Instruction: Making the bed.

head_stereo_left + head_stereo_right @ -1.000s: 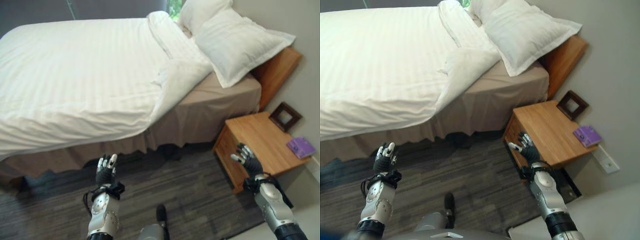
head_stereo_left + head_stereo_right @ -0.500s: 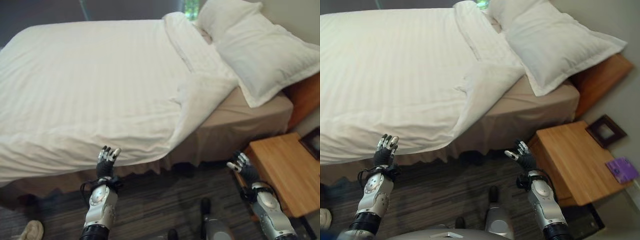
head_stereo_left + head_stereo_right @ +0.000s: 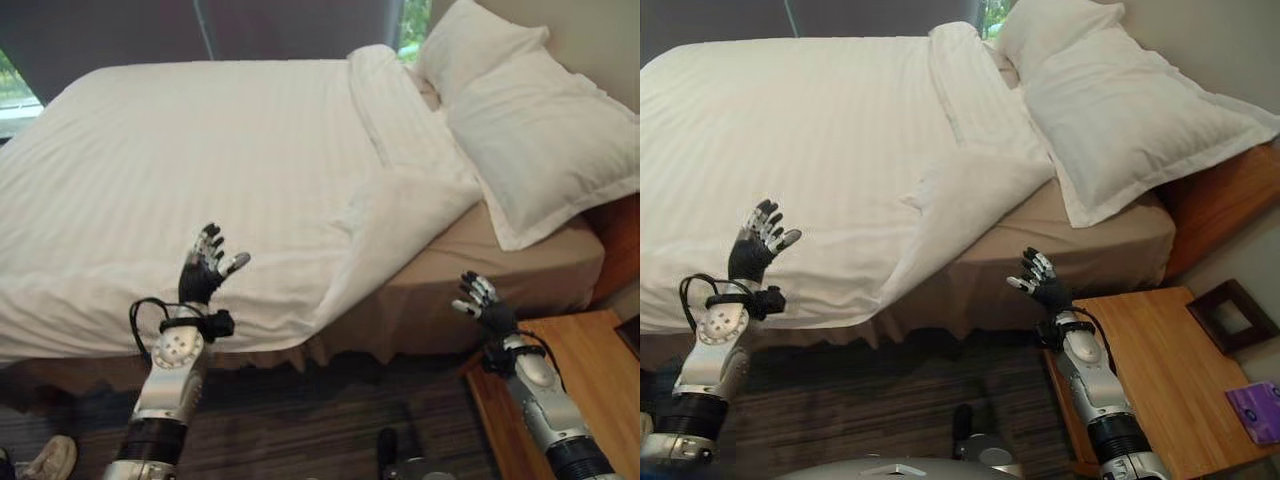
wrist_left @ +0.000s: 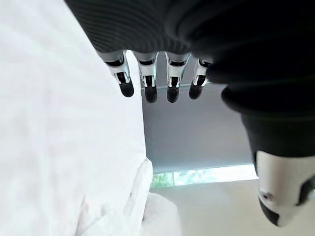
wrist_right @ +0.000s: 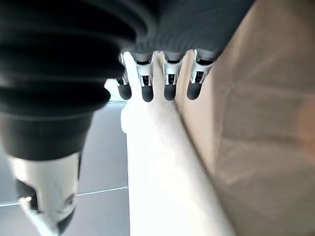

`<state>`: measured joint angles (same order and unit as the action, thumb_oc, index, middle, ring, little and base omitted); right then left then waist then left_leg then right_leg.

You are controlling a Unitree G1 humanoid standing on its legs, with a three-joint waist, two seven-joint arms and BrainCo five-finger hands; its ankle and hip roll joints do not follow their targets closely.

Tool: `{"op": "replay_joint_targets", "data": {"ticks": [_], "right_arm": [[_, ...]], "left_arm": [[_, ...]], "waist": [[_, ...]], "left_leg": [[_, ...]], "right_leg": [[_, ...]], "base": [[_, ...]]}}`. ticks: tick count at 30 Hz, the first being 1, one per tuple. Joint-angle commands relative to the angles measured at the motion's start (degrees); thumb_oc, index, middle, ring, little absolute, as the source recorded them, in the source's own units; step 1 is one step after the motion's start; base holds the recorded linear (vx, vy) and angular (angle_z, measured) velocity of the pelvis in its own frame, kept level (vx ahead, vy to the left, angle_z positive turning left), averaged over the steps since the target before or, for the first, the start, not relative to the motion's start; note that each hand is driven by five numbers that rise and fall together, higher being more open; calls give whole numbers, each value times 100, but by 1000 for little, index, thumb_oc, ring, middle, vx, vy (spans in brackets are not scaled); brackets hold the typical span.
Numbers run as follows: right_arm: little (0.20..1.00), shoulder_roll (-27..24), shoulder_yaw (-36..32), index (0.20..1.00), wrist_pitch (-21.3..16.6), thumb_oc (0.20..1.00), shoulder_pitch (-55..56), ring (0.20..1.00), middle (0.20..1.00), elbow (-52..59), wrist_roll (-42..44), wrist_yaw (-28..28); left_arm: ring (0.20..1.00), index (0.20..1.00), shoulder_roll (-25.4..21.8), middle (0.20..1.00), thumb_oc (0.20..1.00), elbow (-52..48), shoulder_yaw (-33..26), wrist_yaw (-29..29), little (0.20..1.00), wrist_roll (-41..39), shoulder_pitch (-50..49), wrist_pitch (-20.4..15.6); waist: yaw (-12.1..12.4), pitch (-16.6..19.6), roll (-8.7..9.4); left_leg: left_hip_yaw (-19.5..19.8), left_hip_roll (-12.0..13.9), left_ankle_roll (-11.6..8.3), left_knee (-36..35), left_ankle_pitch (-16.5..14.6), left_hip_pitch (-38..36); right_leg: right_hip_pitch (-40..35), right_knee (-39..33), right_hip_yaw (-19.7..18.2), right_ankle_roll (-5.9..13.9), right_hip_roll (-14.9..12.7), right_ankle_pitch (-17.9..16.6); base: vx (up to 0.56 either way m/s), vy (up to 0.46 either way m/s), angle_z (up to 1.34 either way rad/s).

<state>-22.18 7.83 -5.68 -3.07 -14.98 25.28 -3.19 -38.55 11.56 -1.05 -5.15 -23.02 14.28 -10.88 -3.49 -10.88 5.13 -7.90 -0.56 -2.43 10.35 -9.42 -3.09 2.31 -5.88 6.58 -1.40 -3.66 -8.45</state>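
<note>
The white duvet [image 3: 200, 170] lies spread and mostly smooth across the bed [image 3: 1090, 250], but look at its corner [image 3: 400, 215] nearest the pillows: it's folded back and bunched, hanging over the side with the tan sheet [image 3: 520, 270] bare beside it. So the bulk looks done; by my read that corner needs pulling up and flattening, and the two pillows [image 3: 1120, 100], leaning at the head just past that corner, could want straightening.

Left hand [image 3: 205, 270] is up over the duvet's near edge, fingers spread, holding nothing. Right hand [image 3: 1040, 285] is raised beside the bare sheet, below the folded corner, fingers also splayed and empty.

Out past the duvet, the right eye view gives us the wooden nightstand [image 3: 1160, 370] beside the bed's near side, at the head end, with a dark picture frame [image 3: 1235, 315] and a purple booklet [image 3: 1258, 410]. The left eye view catches a window [image 3: 15, 90] beyond the duvet's far foot end.
</note>
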Motion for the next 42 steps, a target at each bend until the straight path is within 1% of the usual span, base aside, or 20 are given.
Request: {"op": "replay_joint_targets", "data": {"ticks": [1, 3, 4, 5, 6, 7, 9, 10, 11, 13, 15, 16, 19, 20, 26, 28, 35, 38, 39, 42], "right_arm": [[1000, -222, 189, 1000, -206, 1000, 25, 1000, 1000, 200, 203, -233], [1000, -216, 141, 1000, -234, 1000, 113, 1000, 1000, 201, 225, -252], [1000, -212, 171, 1000, -226, 1000, 320, 1000, 1000, 302, 308, -298], [1000, -211, 178, 1000, -234, 1000, 414, 1000, 1000, 387, 322, -355], [1000, -202, 163, 1000, -231, 1000, 418, 1000, 1000, 392, 322, -355], [1000, -274, 242, 1000, -263, 1000, 508, 1000, 1000, 483, 402, -396], [1000, -299, 299, 1000, -281, 1000, 628, 1000, 1000, 627, 501, -455], [1000, -297, 296, 1000, -281, 1000, 629, 1000, 1000, 628, 501, -456], [1000, -348, 325, 1000, -282, 1000, 711, 1000, 1000, 720, 635, -480], [1000, -367, 326, 1000, -277, 1000, 754, 1000, 1000, 758, 703, -505], [1000, -402, 345, 1000, -290, 1000, 761, 1000, 1000, 821, 790, -547], [1000, -469, 365, 1000, -298, 1000, 817, 1000, 1000, 901, 898, -601], [1000, -447, 435, 1000, -317, 1000, 822, 1000, 1000, 915, 1027, -655], [1000, -442, 524, 1000, -324, 1000, 844, 1000, 1000, 943, 1083, -661], [1000, -478, 630, 1000, -349, 1000, 776, 1000, 1000, 929, 1074, -595], [1000, -487, 589, 1000, -377, 1000, 801, 1000, 1000, 886, 1140, -536], [1000, -506, 463, 1000, -458, 1000, 904, 1000, 1000, 775, 1205, -412], [1000, -512, 452, 1000, -500, 1000, 893, 1000, 1000, 773, 1285, -384], [1000, -487, 434, 1000, -543, 1000, 903, 1000, 1000, 759, 1392, -358], [1000, -512, 461, 1000, -553, 1000, 881, 1000, 1000, 749, 1371, -343]], "left_arm": [[1000, 1000, -897, 1000, 1000, 602, 112, -91, 1000, 696, 847, -200], [1000, 1000, -1031, 1000, 1000, 899, 228, -153, 1000, 770, 1161, -167], [1000, 1000, -1447, 1000, 1000, 1621, 557, -255, 1000, 1165, 1783, -3], [1000, 1000, -1573, 1000, 1000, 1935, 718, -292, 1000, 1308, 2128, 47], [1000, 1000, -1574, 1000, 1000, 1963, 756, -293, 1000, 1304, 2173, 38], [1000, 1000, -1831, 1000, 1000, 3016, 1206, -357, 1000, 1526, 3038, 112], [1000, 1000, -1872, 1000, 1000, 3724, 1367, -390, 1000, 1446, 3523, 156], [1000, 1000, -1871, 1000, 1000, 3728, 1375, -389, 1000, 1444, 3531, 154], [1000, 1000, -1993, 1000, 1000, 4411, 1683, -432, 1000, 1522, 4123, 232], [1000, 1000, -2044, 1000, 1000, 4549, 1843, -406, 1000, 1622, 4323, 249], [1000, 1000, -2195, 1000, 1000, 4952, 2189, -420, 1000, 1839, 4832, 263], [1000, 1000, -2298, 1000, 1000, 5172, 2437, -372, 1000, 1944, 5144, 264], [1000, 1000, -2359, 1000, 1000, 5370, 2591, -362, 1000, 1909, 5414, 253], [1000, 1000, -2326, 1000, 1000, 5466, 2625, -387, 1000, 1753, 5627, 263], [1000, 1000, -2179, 1000, 1000, 5654, 2850, -362, 1000, 1687, 6019, 322], [1000, 1000, -2133, 1000, 1000, 5763, 2890, -399, 1000, 1576, 6191, 358], [1000, 1000, -2203, 1000, 1000, 5915, 3063, -413, 1000, 1573, 6476, 399], [1000, 1000, -2263, 1000, 1000, 5959, 3125, -440, 1000, 1459, 6630, 405], [1000, 1000, -2288, 1000, 1000, 5949, 3261, -455, 1000, 1437, 6769, 390], [1000, 1000, -2255, 1000, 1000, 5907, 3348, -460, 1000, 1371, 6876, 348]], "waist": [[-274, 224, -354], [-321, 235, -381], [-458, 262, -465], [-508, 252, -486], [-494, 250, -480], [-626, 193, -531], [-708, 143, -555], [-703, 145, -553], [-838, 60, -580], [-892, 33, -600], [-965, -42, -610], [-1061, -116, -634], [-1117, -173, -643], [-1175, -268, -669], [-1326, -452, -708], [-1431, -560, -720], [-1564, -712, -756], [-1618, -784, -798], [-1674, -866, -882], [-1703, -920, -947]], "left_leg": [[-115, 472, -239, -851, 1123, 191], [-116, 457, -235, -1051, 1181, 118], [-70, 413, -217, -1239, 1232, 55], [-96, 411, -218, -1307, 1253, 41], [-96, 411, -218, -1314, 1257, 40], [-195, 434, -226, -1427, 1315, 40], [-291, 465, -233, -1492, 1347, 102], [-293, 465, -233, -1491, 1347, 103], [-388, 483, -238, -1535, 1378, 238], [-423, 489, -246, -1535, 1383, 294], [-487, 498, -251, -1535, 1414, 459], [-509, 501, -267, -1535, 1436, 611], [-570, 524, -277, -1535, 1455, 758], [-578, 529, -299, -1535, 1464, 862], [-595, 532, -335, -1535, 1520, 1117], [-588, 540, -359, -1535, 1538, 1297], [-643, 568, -423, -1535, 1580, 1603], [-670, 564, -440, -1535, 1593, 1730], [-706, 549, -471, -1535, 1611, 1890], [-712, 523, -484, -1535, 1619, 1998]], "right_leg": [[-376, 88, 62, 694, -38, 307], [-367, 88, 35, 694, -25, 319], [-316, 88, -47, 720, 9, 335], [-292, 88, -77, 725, 11, 321], [-290, 88, -77, 725, 12, 321], [-146, 88, -177, 753, 41, 286], [27, 88, -280, 769, 56, 232], [29, 88, -282, 769, 56, 231], [283, 88, -386, 800, 67, 146], [375, 88, -423, 804, 68, 112], [608, 88, -517, 818, 68, 33], [792, 88, -600, 825, 76, -27], [979, 88, -673, 836, 73, -86], [1100, 88, -729, 840, 89, -94], [1375, 88, -861, 824, 115, -133], [1567, 88, -909, 827, 137, -161], [1864, 88, -989, 805, 157, -205], [2000, 88, -1035, 812, 173, -230], [2152, 88, -1071, 814, 164, -253], [2248, 88, -1086, 814, 154, -272]], "base": [[0, 0, 0], [59, 56, -16], [79, 86, -23], [56, 64, -24], [-7, 65, -27], [-33, 63, -30], [-38, 56, -21], [-46, 61, -39], [-35, 46, -45], [-37, 48, -39], [-39, 45, -31], [-33, 31, -26], [-2, 6, -22], [25, -8, -16], [17, -17, -2], [22, -33, -1], [34, -26, -9], [9, 0, -2], [20, -2, -8], [8, 3, -1]]}}
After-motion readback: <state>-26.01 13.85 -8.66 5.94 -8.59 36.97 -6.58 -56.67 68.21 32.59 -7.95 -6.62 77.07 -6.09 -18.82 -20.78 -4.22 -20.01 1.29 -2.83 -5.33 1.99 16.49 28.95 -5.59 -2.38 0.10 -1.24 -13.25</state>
